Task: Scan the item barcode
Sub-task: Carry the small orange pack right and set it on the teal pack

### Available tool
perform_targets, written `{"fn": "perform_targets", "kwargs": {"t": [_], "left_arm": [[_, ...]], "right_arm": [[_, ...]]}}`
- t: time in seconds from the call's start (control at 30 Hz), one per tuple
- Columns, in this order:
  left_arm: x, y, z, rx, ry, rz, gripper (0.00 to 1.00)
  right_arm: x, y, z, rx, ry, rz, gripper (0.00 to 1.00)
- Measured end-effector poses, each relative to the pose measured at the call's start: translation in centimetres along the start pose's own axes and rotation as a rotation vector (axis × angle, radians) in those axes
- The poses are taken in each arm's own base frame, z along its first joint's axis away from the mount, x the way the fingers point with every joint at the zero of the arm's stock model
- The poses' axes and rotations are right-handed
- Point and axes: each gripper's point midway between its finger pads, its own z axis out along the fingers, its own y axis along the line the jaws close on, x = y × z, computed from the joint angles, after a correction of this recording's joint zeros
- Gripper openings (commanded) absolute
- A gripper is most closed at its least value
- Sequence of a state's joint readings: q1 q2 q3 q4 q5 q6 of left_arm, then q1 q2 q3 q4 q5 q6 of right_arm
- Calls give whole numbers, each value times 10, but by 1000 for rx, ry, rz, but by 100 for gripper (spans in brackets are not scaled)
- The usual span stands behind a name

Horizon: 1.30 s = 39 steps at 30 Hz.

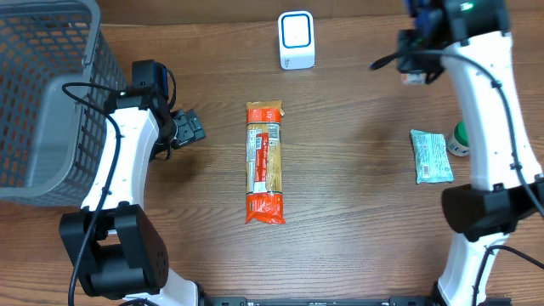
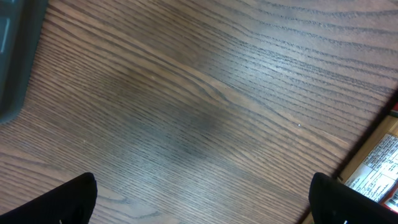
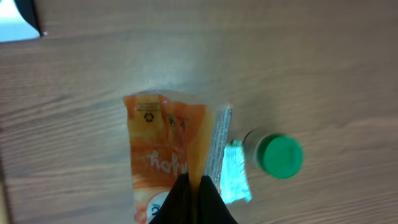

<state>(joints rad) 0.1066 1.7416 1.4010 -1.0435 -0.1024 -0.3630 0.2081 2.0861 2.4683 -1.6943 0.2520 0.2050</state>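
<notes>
Wood-grain table [image 1: 357,212] below. My right gripper [image 3: 193,200] is pinched shut on an orange packet [image 3: 163,146], held up to the right of the barcode scanner [image 1: 297,40]; the left gripper [image 1: 189,127] gapes empty. Next, I reckon: lower it onto the table by the green packet and let go.

Bare wood lies open between the left gripper [image 1: 189,127], jaws wide, and the long pasta packet [image 1: 264,161] at the middle of the table [image 1: 357,212]; the left wrist view shows clear boards up to the packet's edge. The basket [image 1: 42,93] walls off the far left. A broad free strip runs from the pasta packet to the green packet [image 1: 431,155], with the bottle [image 1: 460,140] just beside it, close by the right arm. The scanner [image 1: 297,40] stands at the far edge, with open wood in front. The right gripper [image 3: 193,194], closed on an orange packet [image 3: 161,149], hangs to the scanner's right.
</notes>
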Motion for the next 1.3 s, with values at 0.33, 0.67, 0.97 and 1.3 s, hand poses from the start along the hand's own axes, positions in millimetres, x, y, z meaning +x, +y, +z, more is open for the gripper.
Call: {"fn": "perform_targets", "kwargs": {"t": [0.33,0.67,0.97,1.3], "left_arm": [[0,0,0,0,0,0,100],[0,0,0,0,0,0,100],[0,0,0,0,0,0,100],[0,0,0,0,0,0,100]], "right_arm": [[84,-24,14,-120,261,3,4],[138,-36,103,3,369,-67,4],[151,-49,154,115,316,-91,4],[144,-56,156,159,279,-90,24]]}}
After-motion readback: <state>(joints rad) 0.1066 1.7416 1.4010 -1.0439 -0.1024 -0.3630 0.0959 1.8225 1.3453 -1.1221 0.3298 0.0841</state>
